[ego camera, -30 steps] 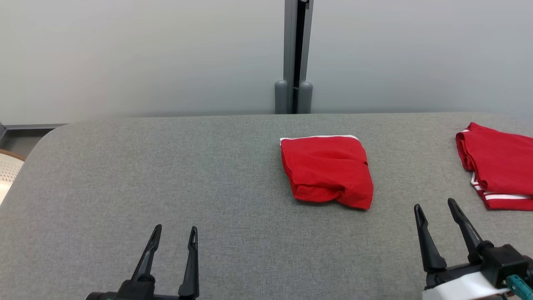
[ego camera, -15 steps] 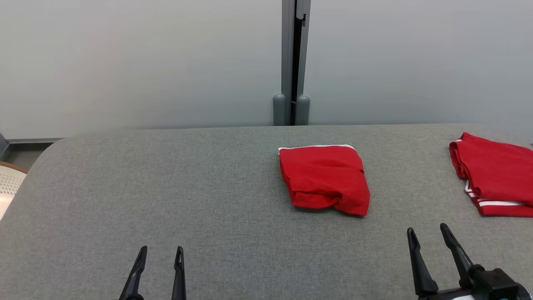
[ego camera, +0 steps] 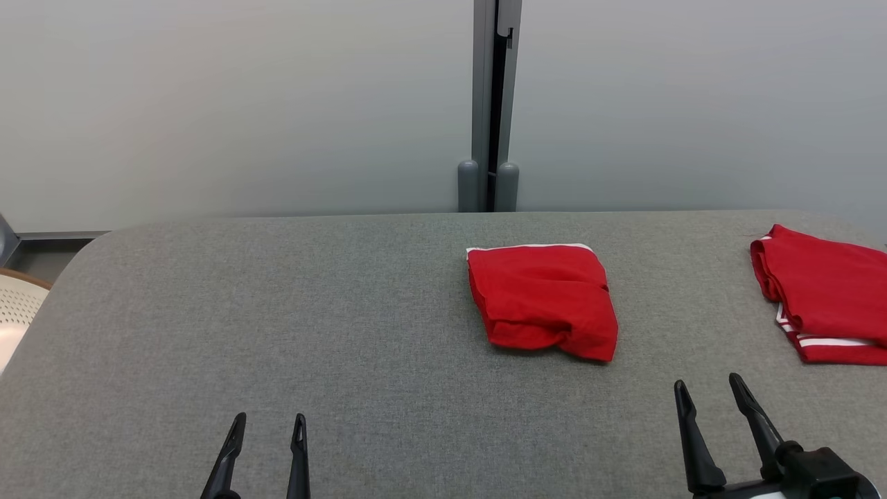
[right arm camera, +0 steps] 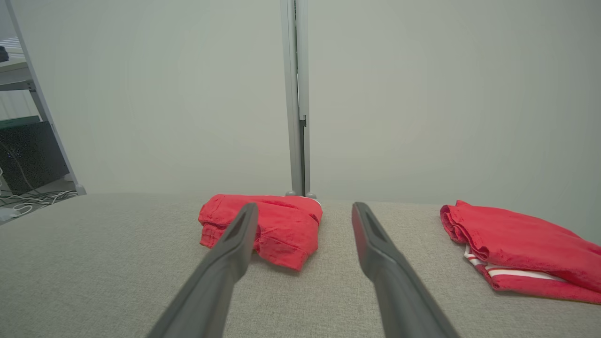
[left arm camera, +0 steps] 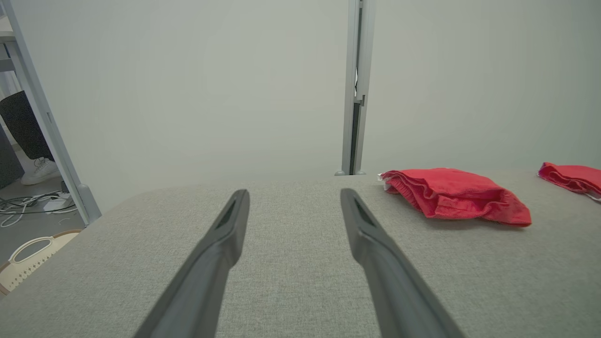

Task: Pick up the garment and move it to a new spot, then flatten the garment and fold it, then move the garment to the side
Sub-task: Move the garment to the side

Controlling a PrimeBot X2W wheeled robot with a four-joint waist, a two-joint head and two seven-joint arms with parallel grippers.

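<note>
A folded red garment (ego camera: 544, 299) with a white edge lies on the grey table (ego camera: 277, 312), right of centre. The left wrist view has it (left arm camera: 453, 195) at the right, and in the right wrist view it (right arm camera: 277, 225) lies ahead, partly behind the left finger. My left gripper (ego camera: 269, 428) is open at the lower left, well apart from the garment. Low at the right, my right gripper (ego camera: 707, 391) is open too, a short way in front of the garment, with nothing between its fingers.
A second folded red garment with white stripes (ego camera: 824, 301) lies at the table's right edge, also at the right (right arm camera: 521, 251) in the right wrist view. A grey post (ego camera: 488, 104) stands behind the table against the pale wall. A pale basket (ego camera: 17, 305) sits off the left edge.
Both grippers have drawn back toward the bottom edge of the head view. The camera has tilted, shifting the whole scene down a little. The garments lie as before.
</note>
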